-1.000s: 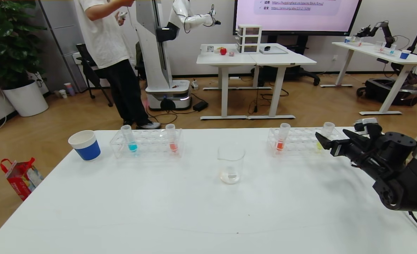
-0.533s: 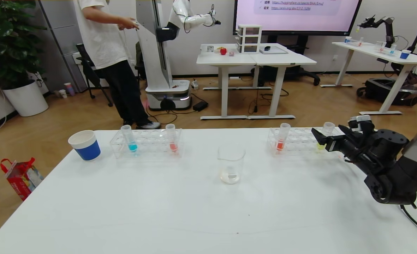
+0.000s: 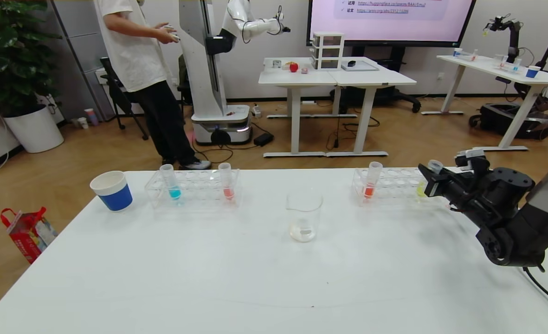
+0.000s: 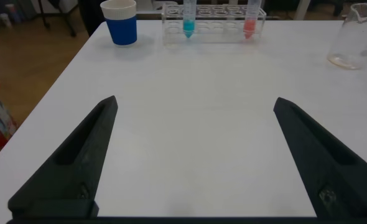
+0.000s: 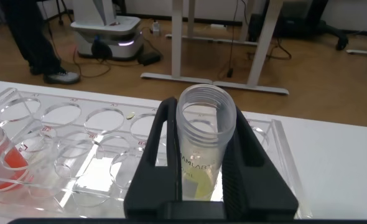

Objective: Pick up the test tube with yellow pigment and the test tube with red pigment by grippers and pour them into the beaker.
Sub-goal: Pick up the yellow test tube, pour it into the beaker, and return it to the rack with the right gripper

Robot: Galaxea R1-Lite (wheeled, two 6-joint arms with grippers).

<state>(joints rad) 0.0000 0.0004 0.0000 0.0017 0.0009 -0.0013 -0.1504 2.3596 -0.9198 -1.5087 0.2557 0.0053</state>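
The test tube with yellow pigment (image 3: 435, 166) stands at the right end of the right clear rack (image 3: 392, 185). My right gripper (image 3: 434, 182) is shut on it, and its lower end is still inside the rack. In the right wrist view the tube (image 5: 205, 146) sits between the two black fingers (image 5: 158, 155). The test tube with red pigment (image 3: 227, 184) stands in the left rack (image 3: 195, 188), also seen in the left wrist view (image 4: 250, 18). The beaker (image 3: 304, 215) stands at the table's middle. My left gripper (image 4: 196, 102) is open and empty over bare table, outside the head view.
A blue-liquid tube (image 3: 172, 184) shares the left rack. A brighter orange-red tube (image 3: 370, 183) stands in the right rack. A blue-and-white paper cup (image 3: 111, 190) stands at the far left. A person and another robot are behind the table.
My right gripper has moved in onto the yellow tube and shut on it. The person behind has moved his arms. Nothing else on the table has moved.
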